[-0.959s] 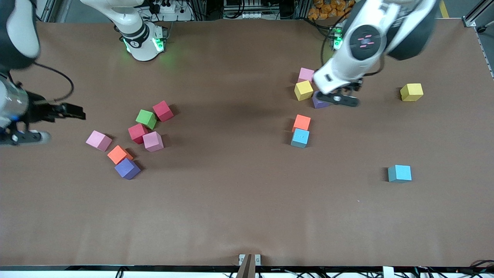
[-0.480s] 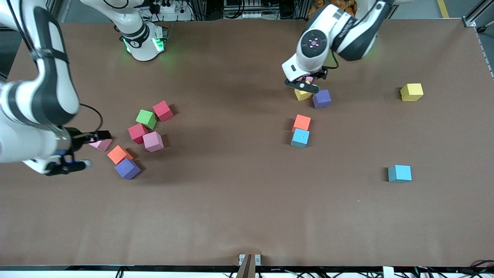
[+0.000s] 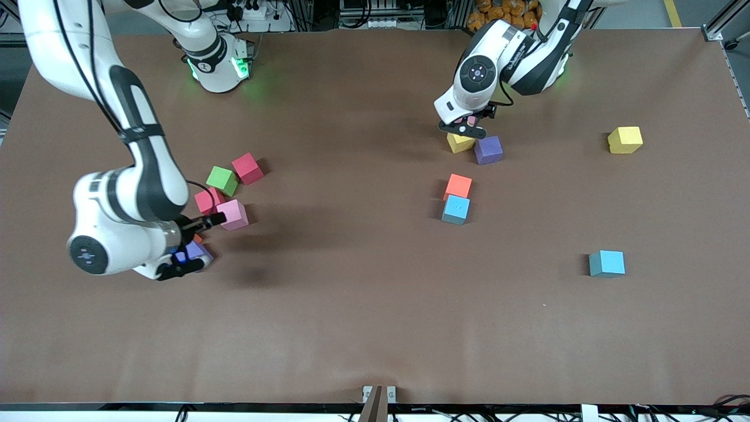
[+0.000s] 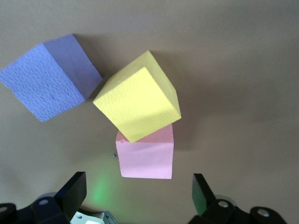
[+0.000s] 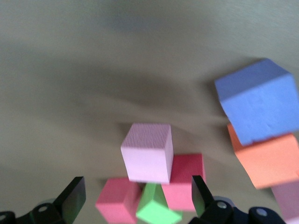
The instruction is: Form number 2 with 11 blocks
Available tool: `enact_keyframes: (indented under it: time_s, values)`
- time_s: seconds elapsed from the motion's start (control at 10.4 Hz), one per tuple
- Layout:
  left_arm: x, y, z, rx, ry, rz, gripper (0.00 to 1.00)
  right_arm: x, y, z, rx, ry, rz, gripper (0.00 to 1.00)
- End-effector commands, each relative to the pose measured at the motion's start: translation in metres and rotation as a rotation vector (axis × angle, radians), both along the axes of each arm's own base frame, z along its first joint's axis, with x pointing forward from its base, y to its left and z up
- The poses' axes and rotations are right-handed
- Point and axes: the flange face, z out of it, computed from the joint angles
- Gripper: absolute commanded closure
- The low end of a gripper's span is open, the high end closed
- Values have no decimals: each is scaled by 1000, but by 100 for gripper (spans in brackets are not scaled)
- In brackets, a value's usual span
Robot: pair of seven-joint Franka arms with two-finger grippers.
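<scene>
Two grippers, both spread wide and empty: the left gripper (image 3: 467,124) over a pink cube (image 4: 145,156) beside the yellow cube (image 4: 137,96), the right gripper (image 3: 190,243) over another pink cube (image 3: 198,251).

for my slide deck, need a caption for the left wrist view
Left gripper, jaws open, over a pink block touching a yellow block, with a purple block beside them.

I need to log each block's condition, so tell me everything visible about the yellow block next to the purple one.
The yellow block is a matte cube with a fine pebbled, foam-like surface and crisp edges, undamaged as far as shown. It sits flat on the table, turned askew to its neighbours. A pink block lies against it, and the purple block stands close beside it at one corner. The open left gripper is over the pink block, not touching the yellow one.
</scene>
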Motion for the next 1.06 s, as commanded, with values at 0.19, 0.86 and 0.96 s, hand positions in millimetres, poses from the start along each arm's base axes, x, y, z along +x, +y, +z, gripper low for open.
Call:
enact_keyframes:
  time_s: [0.19, 0.86, 0.96]
  values:
    - [-22, -12, -18, -1, -19, 66, 0, -24, 7, -49, 6, -29, 6, 0]
    - [-33, -2, -41, -8, -25, 72, 0, -82, 2, -53, 8, -146, 44, 0]
    - [-35, -1, -42, -9, -29, 70, 0, -88, 3, -44, 7, -160, 47, 0]
